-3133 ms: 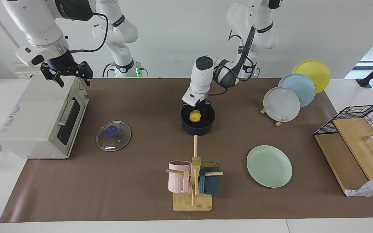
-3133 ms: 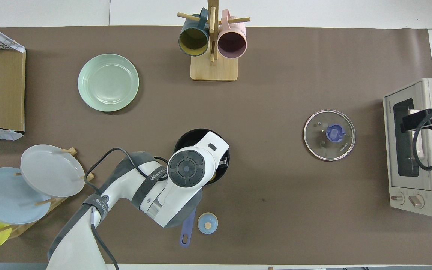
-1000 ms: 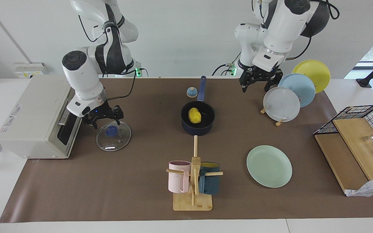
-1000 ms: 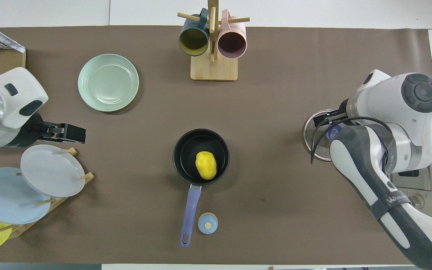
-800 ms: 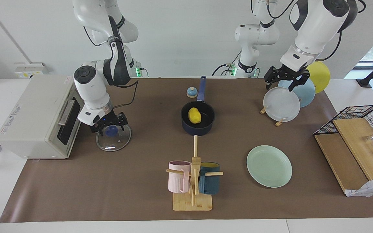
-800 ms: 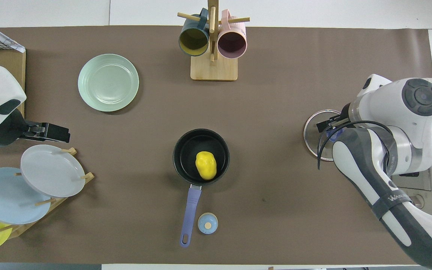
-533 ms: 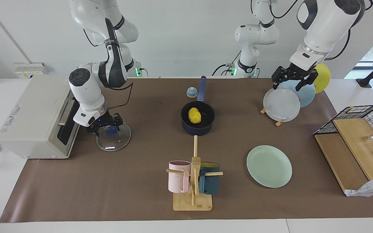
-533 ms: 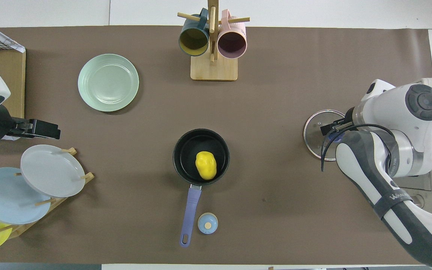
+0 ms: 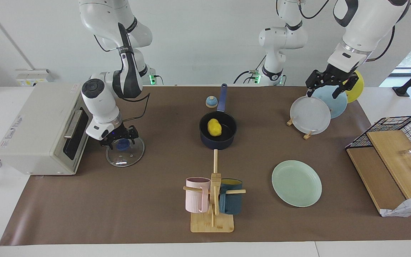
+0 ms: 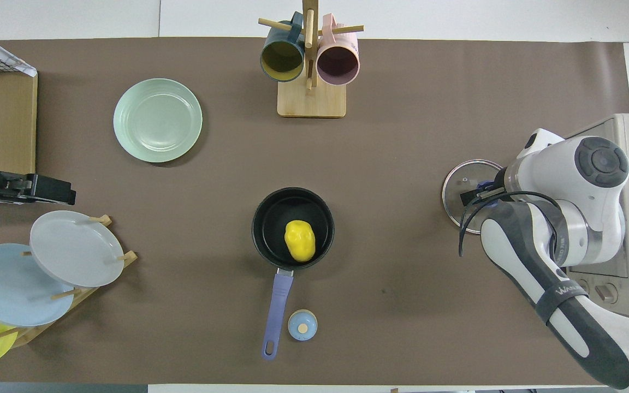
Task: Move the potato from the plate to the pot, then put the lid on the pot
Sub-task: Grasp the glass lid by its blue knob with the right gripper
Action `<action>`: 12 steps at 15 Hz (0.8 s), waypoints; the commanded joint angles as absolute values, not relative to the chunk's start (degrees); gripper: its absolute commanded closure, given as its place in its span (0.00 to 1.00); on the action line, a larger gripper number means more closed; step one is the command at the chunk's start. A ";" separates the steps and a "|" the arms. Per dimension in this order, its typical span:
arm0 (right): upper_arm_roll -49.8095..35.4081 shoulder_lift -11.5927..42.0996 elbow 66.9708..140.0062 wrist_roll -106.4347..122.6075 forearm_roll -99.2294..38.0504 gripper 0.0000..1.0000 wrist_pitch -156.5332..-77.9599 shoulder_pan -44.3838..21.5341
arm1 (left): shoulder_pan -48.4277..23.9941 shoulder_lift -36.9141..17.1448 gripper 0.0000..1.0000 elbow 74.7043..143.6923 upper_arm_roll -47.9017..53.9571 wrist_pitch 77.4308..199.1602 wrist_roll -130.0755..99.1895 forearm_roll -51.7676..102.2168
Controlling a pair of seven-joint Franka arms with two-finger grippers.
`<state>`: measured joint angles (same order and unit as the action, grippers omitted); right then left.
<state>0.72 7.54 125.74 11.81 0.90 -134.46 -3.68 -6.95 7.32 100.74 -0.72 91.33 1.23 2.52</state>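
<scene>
Facing view: potato in saucepan, frame centre. Right gripper wide over lid knob, centre-left; next, pinch it. Left gripper wide, waiting upper right.

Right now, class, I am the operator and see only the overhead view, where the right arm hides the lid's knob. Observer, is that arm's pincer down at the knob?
Observer: Yes. In the facing view the right pincer is low at the blue knob, open, with one finger on each side.
Operator: Is the lid off the table?
Observer: No. The lid lies flat on the table.
Operator: And the left pincer? I see only its edge.
Observer: The left pincer waits, open and empty, up over the racked plates.
</scene>
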 commanded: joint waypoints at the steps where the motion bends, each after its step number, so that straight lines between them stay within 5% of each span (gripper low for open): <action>1: 0.62 6.42 128.05 12.04 -0.35 0.00 -137.19 -3.52 | -6.33 8.44 0.00 101.07 -0.09 89.30 1.76 2.55; 7: 0.62 6.33 128.50 12.13 -0.35 0.06 -137.37 -2.99 | -6.50 2.82 0.00 90.46 -0.44 85.27 1.93 0.62; 12: 0.62 6.33 128.32 12.13 -0.35 0.41 -136.76 -2.99 | -6.51 1.93 0.00 90.35 -0.88 83.93 2.72 0.09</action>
<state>0.82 7.52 127.02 11.81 0.89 -136.24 -3.45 -6.95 3.19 91.90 -1.08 85.42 1.31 1.15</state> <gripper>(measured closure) 0.216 0.000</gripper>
